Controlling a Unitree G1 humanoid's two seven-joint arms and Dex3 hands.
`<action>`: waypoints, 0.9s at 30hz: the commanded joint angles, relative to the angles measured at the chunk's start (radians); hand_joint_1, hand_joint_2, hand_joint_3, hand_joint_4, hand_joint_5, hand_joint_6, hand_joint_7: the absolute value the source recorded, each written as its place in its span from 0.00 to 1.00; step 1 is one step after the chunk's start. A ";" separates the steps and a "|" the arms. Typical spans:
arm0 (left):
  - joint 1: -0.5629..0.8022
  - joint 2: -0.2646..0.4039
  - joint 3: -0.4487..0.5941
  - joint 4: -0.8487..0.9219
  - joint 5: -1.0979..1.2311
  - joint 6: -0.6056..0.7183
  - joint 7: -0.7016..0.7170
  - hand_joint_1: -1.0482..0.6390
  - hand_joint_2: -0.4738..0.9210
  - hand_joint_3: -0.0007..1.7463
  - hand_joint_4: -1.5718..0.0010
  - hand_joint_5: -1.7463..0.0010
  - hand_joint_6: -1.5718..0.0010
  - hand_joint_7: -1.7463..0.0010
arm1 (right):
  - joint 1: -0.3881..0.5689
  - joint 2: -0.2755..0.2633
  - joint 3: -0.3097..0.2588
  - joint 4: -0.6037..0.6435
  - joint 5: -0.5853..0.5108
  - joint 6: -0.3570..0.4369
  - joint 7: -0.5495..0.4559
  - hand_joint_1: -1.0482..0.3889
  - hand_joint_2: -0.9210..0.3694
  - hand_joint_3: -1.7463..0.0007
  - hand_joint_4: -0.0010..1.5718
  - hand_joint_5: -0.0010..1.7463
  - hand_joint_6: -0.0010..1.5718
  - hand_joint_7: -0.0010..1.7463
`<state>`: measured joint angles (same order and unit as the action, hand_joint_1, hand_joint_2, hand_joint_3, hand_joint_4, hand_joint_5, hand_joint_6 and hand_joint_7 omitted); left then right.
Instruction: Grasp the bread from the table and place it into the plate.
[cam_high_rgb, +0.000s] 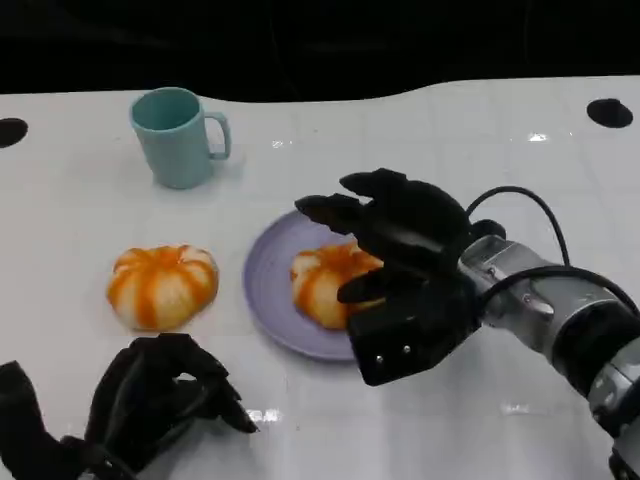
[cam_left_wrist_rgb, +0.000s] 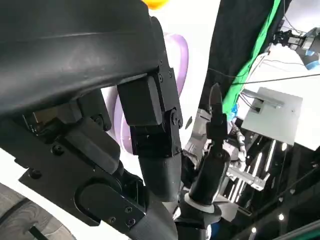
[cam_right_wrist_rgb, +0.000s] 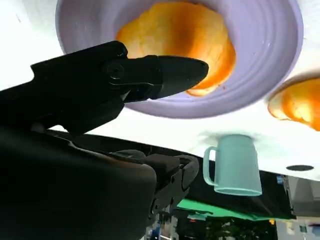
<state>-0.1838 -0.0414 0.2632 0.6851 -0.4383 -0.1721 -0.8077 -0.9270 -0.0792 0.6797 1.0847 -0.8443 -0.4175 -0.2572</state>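
Spreading across the whole scene is the white counter, with a black edge along its far side. The right hand reaches in from the right and hangs over the plate, its fingers apart around the bread there; whether any of them touches the bread I cannot tell, though in the right wrist view one black fingertip sits just above the crust with nothing pinched. The left hand rests at the near left of the counter, fingers curled inward with nothing in them. The lilac plate lies near the middle, and one orange-striped bread already sits on it, partly hidden by the right hand. A second bread, of the same round pumpkin-like shape, lies on the bare counter just to the left of the plate, apart from its rim. A pale teal mug stands upright at the far left, its handle pointing right. By my reading the placing is done for the one bread, and what is left is for the right hand to draw clear; the second bread may yet need moving. No brand, label or writing can be read anywhere.
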 joint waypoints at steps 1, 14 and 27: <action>0.006 0.015 0.001 -0.006 -0.005 -0.001 0.010 0.00 0.77 0.00 0.00 0.66 0.00 0.79 | 0.022 -0.040 -0.014 -0.047 0.022 -0.021 0.011 0.06 0.00 0.77 0.05 0.11 0.12 0.01; -0.005 0.014 0.002 0.007 -0.003 -0.002 0.013 0.00 0.77 0.00 0.00 0.66 0.00 0.79 | 0.169 -0.197 -0.076 -0.321 0.060 -0.123 0.013 0.13 0.00 0.85 0.10 0.18 0.19 0.03; -0.012 0.011 0.001 0.015 0.000 -0.013 0.015 0.00 0.78 0.00 0.00 0.67 0.00 0.80 | 0.385 -0.332 -0.192 -0.558 0.071 -0.239 -0.053 0.38 0.01 0.99 0.34 0.33 0.44 0.09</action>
<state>-0.1895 -0.0415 0.2637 0.6978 -0.4374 -0.1735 -0.8043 -0.5808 -0.3705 0.5193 0.5748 -0.7848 -0.6358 -0.2890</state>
